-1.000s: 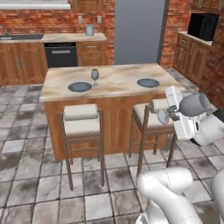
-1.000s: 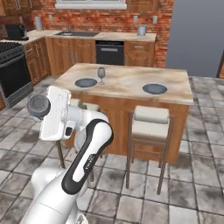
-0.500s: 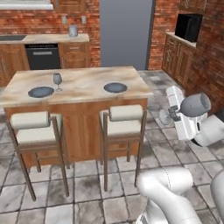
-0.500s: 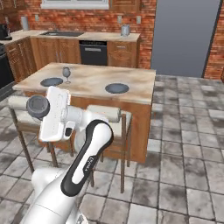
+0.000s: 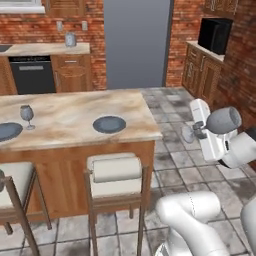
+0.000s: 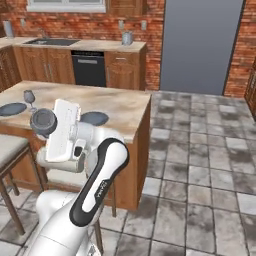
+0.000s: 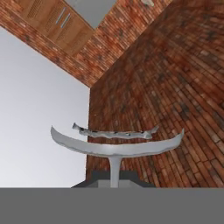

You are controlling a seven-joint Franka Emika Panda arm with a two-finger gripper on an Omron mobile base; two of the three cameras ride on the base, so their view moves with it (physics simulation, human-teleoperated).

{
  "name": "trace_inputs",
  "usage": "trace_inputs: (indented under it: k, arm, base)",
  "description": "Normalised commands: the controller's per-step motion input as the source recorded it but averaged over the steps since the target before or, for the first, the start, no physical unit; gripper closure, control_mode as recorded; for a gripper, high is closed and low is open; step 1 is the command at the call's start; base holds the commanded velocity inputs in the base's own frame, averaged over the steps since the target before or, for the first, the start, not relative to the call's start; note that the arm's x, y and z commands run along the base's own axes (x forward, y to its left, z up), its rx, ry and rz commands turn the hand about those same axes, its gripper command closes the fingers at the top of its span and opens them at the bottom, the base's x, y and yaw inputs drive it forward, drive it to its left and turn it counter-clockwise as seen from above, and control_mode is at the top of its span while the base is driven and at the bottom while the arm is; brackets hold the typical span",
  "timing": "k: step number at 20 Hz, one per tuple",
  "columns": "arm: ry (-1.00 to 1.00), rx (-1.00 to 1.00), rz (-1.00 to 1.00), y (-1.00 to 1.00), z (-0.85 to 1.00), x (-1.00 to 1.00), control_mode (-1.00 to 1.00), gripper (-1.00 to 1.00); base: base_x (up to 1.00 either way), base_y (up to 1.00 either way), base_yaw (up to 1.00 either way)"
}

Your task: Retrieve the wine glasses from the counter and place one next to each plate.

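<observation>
Clamped on a wine glass (image 7: 114,146) stem — gripper (image 5: 196,131) off the island's (image 5: 75,120) right edge, foot seemingly outward.

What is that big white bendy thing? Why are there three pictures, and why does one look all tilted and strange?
The big white thing is a white robot arm on a base that can drive. Two pictures come from cameras on that base, behind the arm, one on its left and one on its right. The tilted picture comes from a camera on the robot's hand.

Its gripper, a hand with two fingers, is shut on the thin stem of a grey wine glass.

On the beige marbled island top lie two flat round dark grey-blue plates. A second small wine glass stands beside the left one.
</observation>
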Motion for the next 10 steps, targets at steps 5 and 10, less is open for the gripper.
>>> trace_inputs:
  k: [5,10]
  arm:
    - [0.00,0.00,0.00,0.00,0.00,0.00,1.00,1.00]
    - [0.00,0.00,0.00,0.00,0.00,0.00,1.00,1.00]
  base:
    - [1.00,0.03,0.00]
    - [0.96,-0.07,0.01]
